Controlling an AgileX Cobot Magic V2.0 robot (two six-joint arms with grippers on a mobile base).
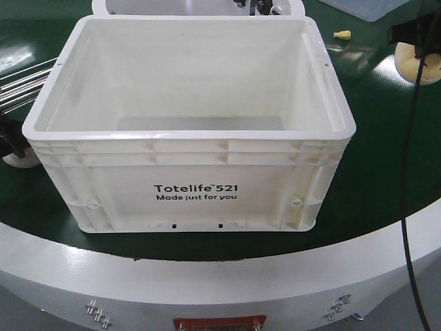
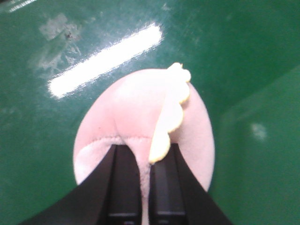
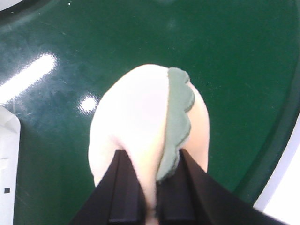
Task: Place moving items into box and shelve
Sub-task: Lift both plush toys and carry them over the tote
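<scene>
The white Totelife box (image 1: pixel 193 189) stands open and empty in the middle of the green turntable. My left gripper (image 2: pixel 144 154) is shut on a pink plush toy (image 2: pixel 131 112) with a yellow scalloped frill (image 2: pixel 171 110), low over the green surface. In the front view that toy (image 1: pixel 16 158) shows at the left edge beside the box. My right gripper (image 3: pixel 152 161) is shut on a cream plush toy (image 3: pixel 136 112) with a green scalloped frill (image 3: pixel 177 119). In the front view it (image 1: pixel 416 67) hangs under the right gripper (image 1: pixel 413 34) at the upper right.
A second white box (image 1: pixel 200 7) stands behind the first. A small yellow item (image 1: pixel 342 33) lies on the green surface at the back right. Metal rods (image 1: pixel 24 83) are at the left. A black cable (image 1: pixel 406 207) hangs down the right side. The turntable's white rim (image 1: pixel 207 276) runs along the front.
</scene>
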